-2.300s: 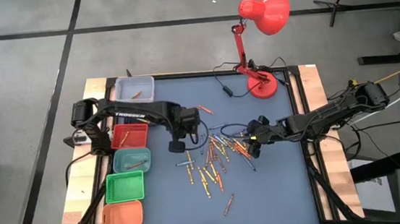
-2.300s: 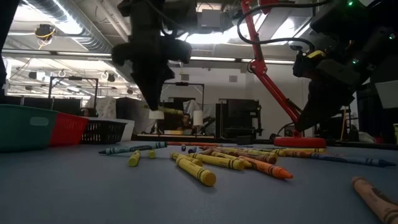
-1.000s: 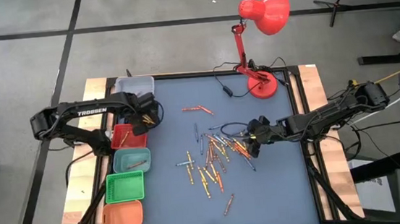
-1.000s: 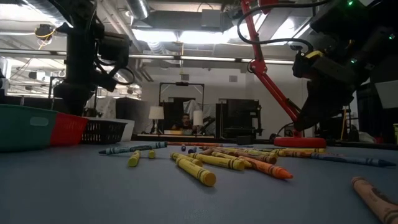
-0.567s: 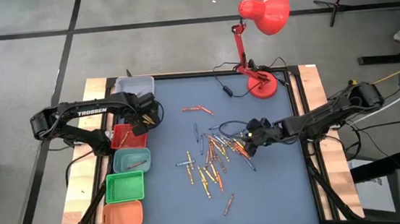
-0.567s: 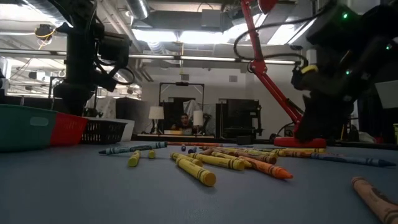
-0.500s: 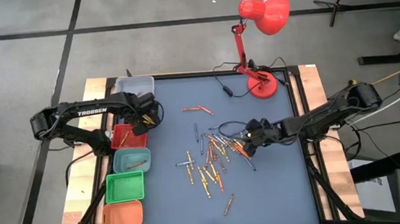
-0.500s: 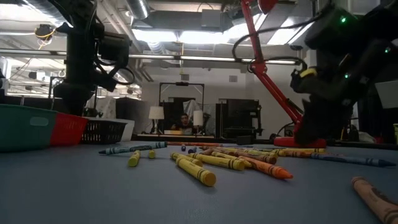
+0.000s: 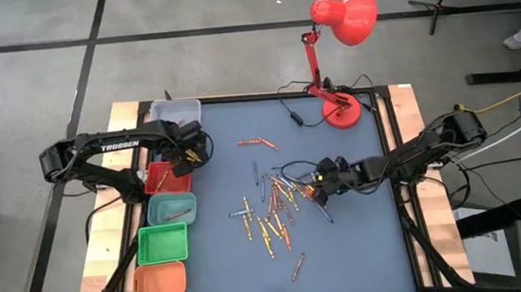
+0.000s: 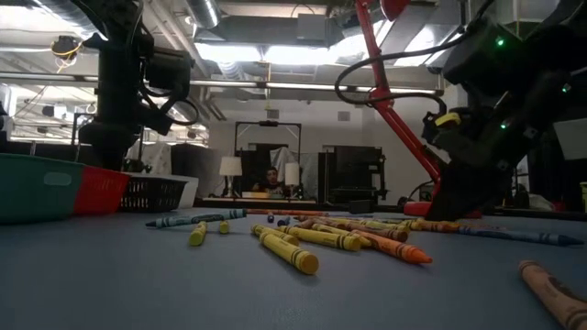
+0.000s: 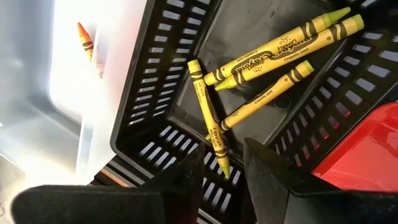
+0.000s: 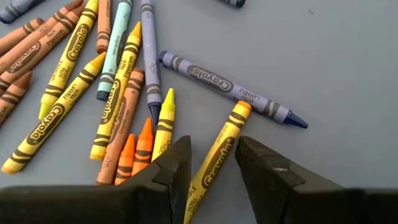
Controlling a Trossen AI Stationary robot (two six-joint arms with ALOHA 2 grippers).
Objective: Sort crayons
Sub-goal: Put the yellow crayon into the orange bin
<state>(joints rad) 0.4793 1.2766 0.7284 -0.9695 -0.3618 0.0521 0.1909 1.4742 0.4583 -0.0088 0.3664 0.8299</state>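
Note:
Several crayons lie scattered mid-table, also shown in the low view as crayons. My right gripper is open low over the pile's right side. Its fingers stand on either side of a yellow-orange crayon that lies flat beside a purple one; I see no touch. My left gripper hangs open over the black basket, where several yellow crayons lie on the bottom. In the high view my left gripper is at the table's left.
A row of bins runs down the table's left edge: grey, red, teal, green, orange. The grey bin holds an orange crayon. A red desk lamp stands at the far right.
My right gripper has sunk toward the crayon pile and edged toward the table's left, rolling a little. The crayons on the table lie as before.

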